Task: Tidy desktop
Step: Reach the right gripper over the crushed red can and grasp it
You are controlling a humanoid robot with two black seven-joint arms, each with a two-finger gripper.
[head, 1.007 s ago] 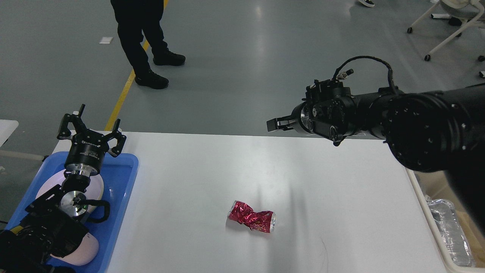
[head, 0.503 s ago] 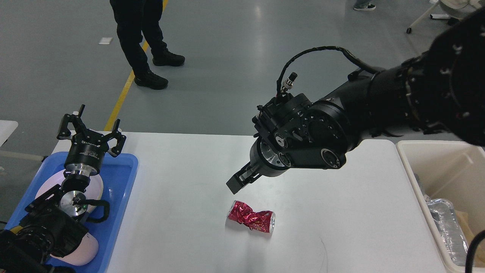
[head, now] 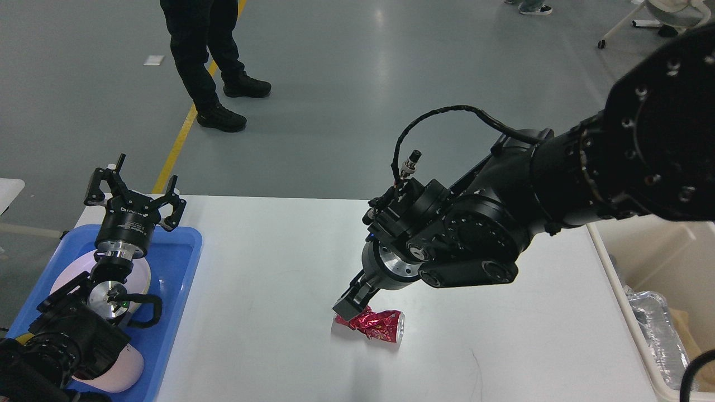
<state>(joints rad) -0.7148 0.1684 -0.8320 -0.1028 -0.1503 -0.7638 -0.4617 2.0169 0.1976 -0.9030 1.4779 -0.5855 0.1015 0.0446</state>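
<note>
The white desktop (head: 268,268) fills the middle of the head view. A crushed red can (head: 384,326) lies on it near the front centre. My right gripper (head: 351,304) points down and hangs well above the can's left end. Its fingers overlap from this side, so I cannot tell how wide they stand. My left gripper (head: 134,187) is open and empty. It is held level above the far end of the blue tray (head: 181,262) at the desktop's left edge.
White dishes (head: 142,276) lie in the blue tray under my left arm. A beige bin (head: 628,312) at the right edge holds a foil tray (head: 659,329). A person's legs (head: 201,56) stand on the floor beyond the table.
My right arm swung in from the far right at the same height, to above the can's left end. The can and my left arm have not moved.
</note>
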